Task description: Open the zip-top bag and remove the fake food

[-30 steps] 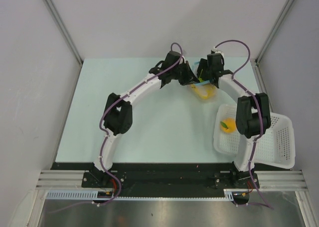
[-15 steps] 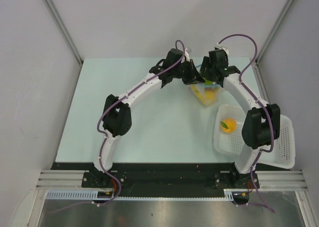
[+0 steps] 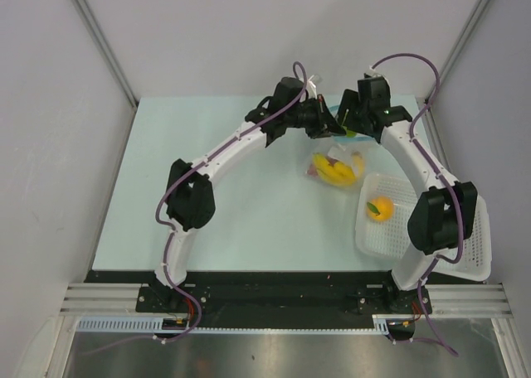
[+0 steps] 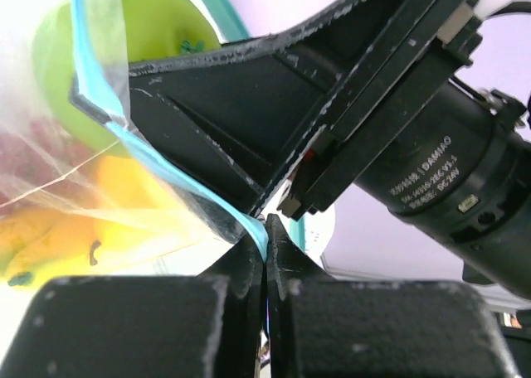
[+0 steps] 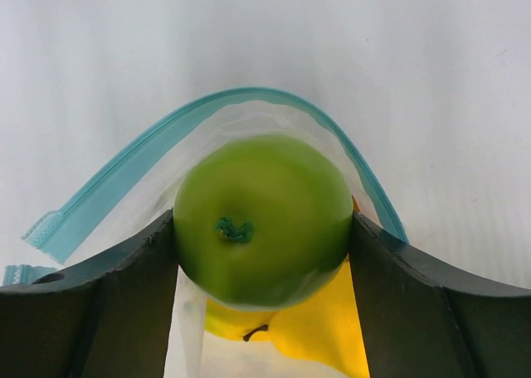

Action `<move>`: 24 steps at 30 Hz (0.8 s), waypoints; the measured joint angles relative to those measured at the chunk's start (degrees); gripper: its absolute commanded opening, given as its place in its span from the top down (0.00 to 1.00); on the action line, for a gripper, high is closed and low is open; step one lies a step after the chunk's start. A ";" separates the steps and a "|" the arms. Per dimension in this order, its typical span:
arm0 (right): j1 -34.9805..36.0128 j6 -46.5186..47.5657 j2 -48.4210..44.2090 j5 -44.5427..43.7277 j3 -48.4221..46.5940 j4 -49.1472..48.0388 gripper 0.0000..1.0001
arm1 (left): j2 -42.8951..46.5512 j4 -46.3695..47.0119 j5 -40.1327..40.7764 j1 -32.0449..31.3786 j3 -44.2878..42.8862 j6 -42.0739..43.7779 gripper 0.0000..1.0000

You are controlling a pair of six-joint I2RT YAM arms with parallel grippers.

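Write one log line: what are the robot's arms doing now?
left jaws: shut on zip-top bag | right jaws: holding green apple | orange: in basket

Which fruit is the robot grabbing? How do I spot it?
At the table's far end, find the clear bag. In its blue-edged mouth, squeezed by the right pincer, sits the green apple: round, the only green fruit, above yellow ones.

A white perforated basket sits at the near right of the pale green table, partly past its right edge
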State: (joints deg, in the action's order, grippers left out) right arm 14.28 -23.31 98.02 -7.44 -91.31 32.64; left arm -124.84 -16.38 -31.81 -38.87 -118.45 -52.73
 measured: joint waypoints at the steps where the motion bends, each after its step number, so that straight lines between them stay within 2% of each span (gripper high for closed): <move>1: -0.22 0.02 0.00 0.44 -0.55 0.46 0.76 | 0.00 0.22 -0.42 0.02 -0.17 -0.24 1.00; 12: -1.09 -4.02 3.45 5.49 -9.97 2.91 0.77 | -2.56 -1.57 -2.91 2.36 -9.79 -0.20 1.00; 19: -1.62 -9.22 12.33 7.82 -19.80 10.32 0.79 | -6.12 1.70 -4.70 4.68 -10.45 -0.17 1.00; 24: -1.79 -10.23 13.99 9.51 -20.90 15.52 0.84 | -6.12 3.34 -7.61 5.20 -7.56 -0.17 1.00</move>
State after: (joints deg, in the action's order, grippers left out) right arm 12.49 -33.54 112.01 2.07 -112.20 48.16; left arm -130.96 -13.04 -39.42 -33.67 -126.02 -52.90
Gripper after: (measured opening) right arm 0.746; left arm 0.005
